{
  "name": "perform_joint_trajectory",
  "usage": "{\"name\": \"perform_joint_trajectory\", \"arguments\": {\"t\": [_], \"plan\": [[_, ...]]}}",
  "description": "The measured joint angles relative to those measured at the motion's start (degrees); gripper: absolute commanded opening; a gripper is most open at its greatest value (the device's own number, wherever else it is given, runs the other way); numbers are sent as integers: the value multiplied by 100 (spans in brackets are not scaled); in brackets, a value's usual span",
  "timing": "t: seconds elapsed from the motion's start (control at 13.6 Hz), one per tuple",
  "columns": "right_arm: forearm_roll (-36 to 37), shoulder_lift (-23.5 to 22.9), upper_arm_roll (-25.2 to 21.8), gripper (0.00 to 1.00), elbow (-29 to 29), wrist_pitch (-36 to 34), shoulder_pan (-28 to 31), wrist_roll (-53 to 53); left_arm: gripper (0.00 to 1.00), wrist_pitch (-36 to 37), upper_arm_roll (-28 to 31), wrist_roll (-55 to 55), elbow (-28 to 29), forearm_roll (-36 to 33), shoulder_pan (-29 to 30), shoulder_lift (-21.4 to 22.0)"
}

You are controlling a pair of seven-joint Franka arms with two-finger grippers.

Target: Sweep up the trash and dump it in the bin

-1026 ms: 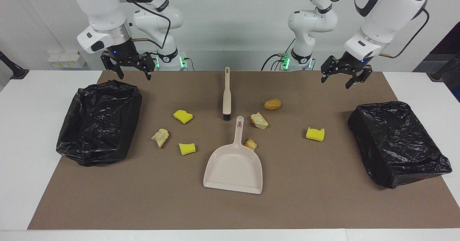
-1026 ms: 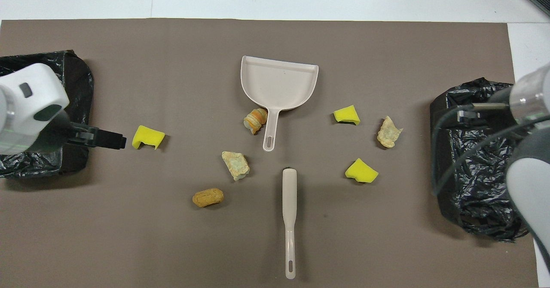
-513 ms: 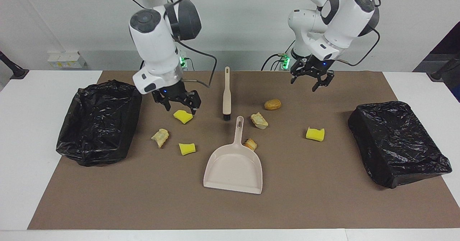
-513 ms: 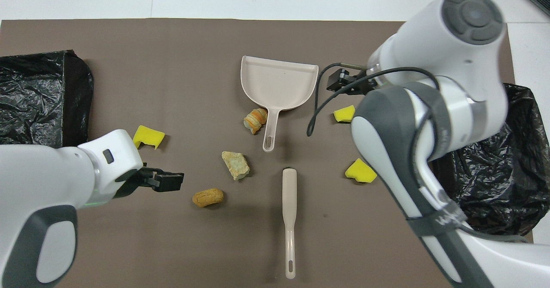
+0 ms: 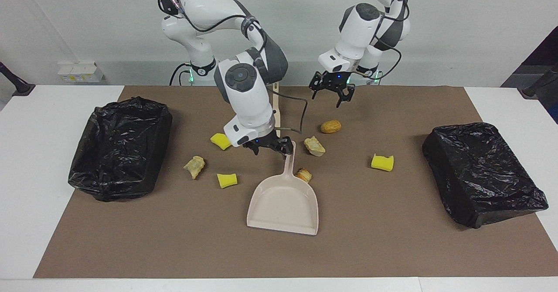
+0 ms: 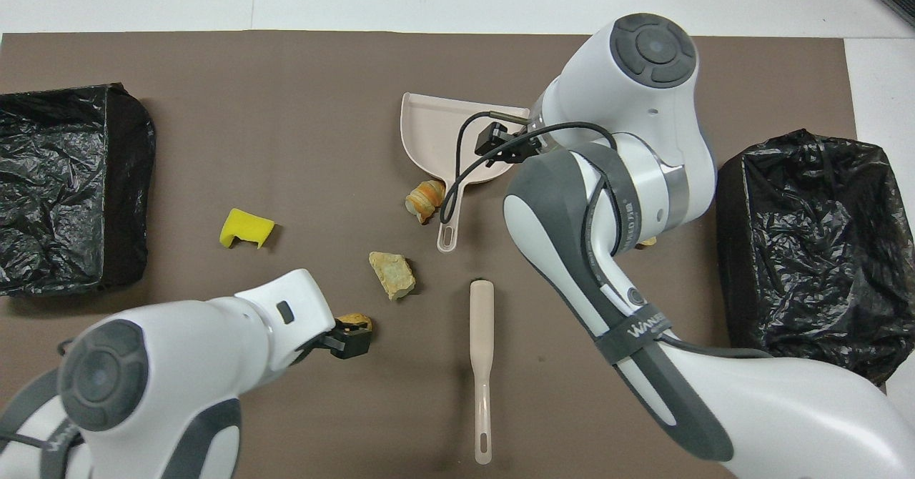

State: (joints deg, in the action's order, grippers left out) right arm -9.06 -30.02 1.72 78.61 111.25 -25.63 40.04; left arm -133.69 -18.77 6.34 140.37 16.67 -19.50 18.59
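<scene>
Writing: "WANUEL"-like grey lettering runs along the right arm's forearm band, lower right of the overhead view; not fully legible.
Right arm: enters from the upper left of the facing view, bends down steeply at frame centre; the right gripper [image 5: 269, 146] hangs well above the dustpan's pan, fingers apart, holding nothing.
Left arm: enters from the upper right of the facing view; the left gripper [image 5: 332, 92] is raised over the mat, above the brown bread bit [image 5: 331, 127], fingers apart and empty.
Trash: yellow sponge chunks [image 5: 382, 162] and tan bread scraps [image 5: 314, 146] are scattered across the mat's middle, around the dustpan handle; one striped scrap [image 5: 304, 174] touches the handle's side.
Brush: the brush [image 6: 482, 364] lies on the mat, lower centre of the overhead view, apart from the dustpan.
Bins: one black-bagged bin [image 5: 120, 146] at frame left of the facing view, another bin [image 5: 481, 172] at frame right.
Surface: brown mat [image 5: 392, 239] on a white table [image 5: 26, 174].
Room: plain pale wall across the top of the facing view.
</scene>
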Motion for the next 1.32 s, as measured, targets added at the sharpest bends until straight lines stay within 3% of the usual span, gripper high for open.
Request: {"name": "perform_joint_trajectory", "arguments": {"t": [0.29,0.37,0.51,0.73,0.81,0.88,0.95,1.03,1.1,1.17,1.25,1.32], "plan": [[7,-414,-8,100,-3,272,-414,111,100,-805,-327,473,458,2,-649,-173],[57,-442,-16,96,-1,271,-407,109,100,-858,-353,500,469,2,-756,-206],[211,-469,-48,79,24,271,-384,104,100,-1047,-441,623,474,2,-923,-288],[238,-484,-61,77,75,367,-383,99,100,-1545,-552,1032,476,2,-1115,-504],[238,-491,-58,72,127,459,-399,98,100,-1629,-592,1193,465,2,-1179,-621],[238,-500,-46,59,191,549,-420,98,100,-1676,-631,1384,414,-8,-1211,-757],[240,-503,-37,35,256,599,-441,86,100,-1710,-643,1503,340,-73,-1246,-907],[242,-503,-36,0,294,604,-458,64,100,-1731,-649,1583,268,-171,-1283,-1050],[248,-503,-36,0,305,604,-465,46,100,-1745,-652,1639,208,-228,-1330,-1175],[251,-500,-37,0,303,601,-464,40,91,-1753,-662,1653,169,-243,-1349,-1254],[250,-494,-39,0,301,590,-461,38,68,-1758,-662,1659,147,-246,-1361,-1294],[249,-491,-44,0,301,569,-448,38,61,-1761,-661,1660,137,-262,-1375,-1311]]}}
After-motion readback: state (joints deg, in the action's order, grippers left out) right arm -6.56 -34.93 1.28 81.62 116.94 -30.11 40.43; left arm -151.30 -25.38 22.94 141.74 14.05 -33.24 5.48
